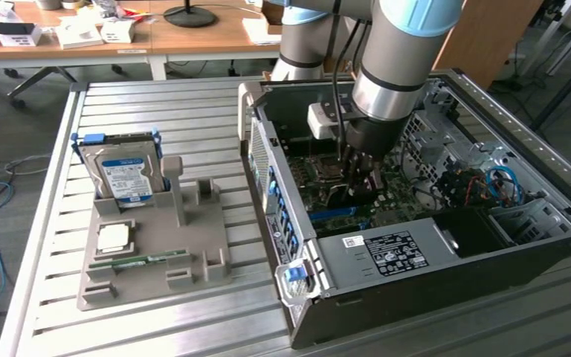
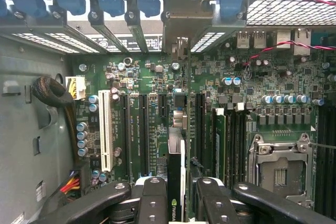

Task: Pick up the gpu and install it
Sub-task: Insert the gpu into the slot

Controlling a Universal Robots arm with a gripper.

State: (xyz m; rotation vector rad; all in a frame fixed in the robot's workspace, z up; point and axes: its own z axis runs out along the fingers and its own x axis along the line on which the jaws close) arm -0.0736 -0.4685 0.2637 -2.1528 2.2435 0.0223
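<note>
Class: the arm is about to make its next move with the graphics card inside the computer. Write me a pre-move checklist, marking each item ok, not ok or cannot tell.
1. Grip: the tool is shut on the gpu, with the card edge-on between the fingers: ok.
2. Position: the tool is inside the open computer case, above the motherboard: ok.
3. Alignment: the card runs parallel to the black expansion slots: ok.
4. Seating: whether the card's lower edge sits in a slot: cannot tell.
5. Clearance: the black cable bundle lies apart from the card: ok.
</note>
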